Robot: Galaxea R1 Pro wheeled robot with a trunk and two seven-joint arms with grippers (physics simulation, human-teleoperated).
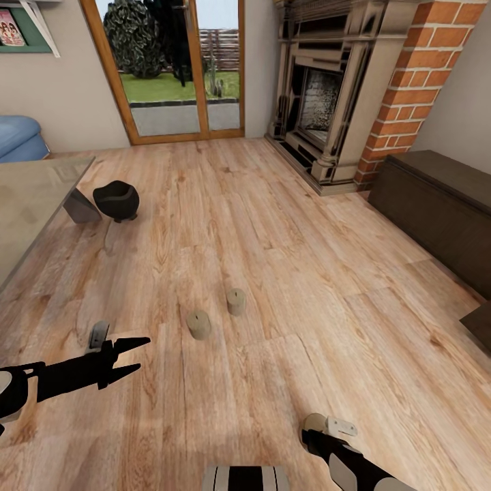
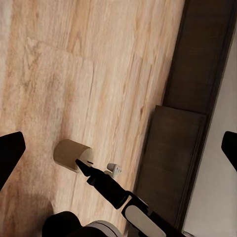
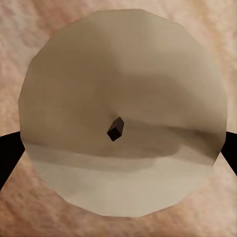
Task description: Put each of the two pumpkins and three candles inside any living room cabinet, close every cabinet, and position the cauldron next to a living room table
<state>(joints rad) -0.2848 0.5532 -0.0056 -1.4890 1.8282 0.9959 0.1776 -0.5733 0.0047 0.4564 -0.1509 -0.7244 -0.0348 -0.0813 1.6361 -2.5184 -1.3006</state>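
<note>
Notably, right gripper grasped a candle at lower right of the head view; left gripper hung released.

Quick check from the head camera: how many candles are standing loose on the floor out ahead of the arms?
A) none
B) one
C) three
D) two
D: two squat candles, one nearer and one just beyond it, stand on the wood floor ahead of the left tool.

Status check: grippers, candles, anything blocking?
Left gripper open, empty. Right gripper straddles one candle, grip unconfirmed. Two more candles on floor ahead. Cauldron beside table, off to the left.
</note>
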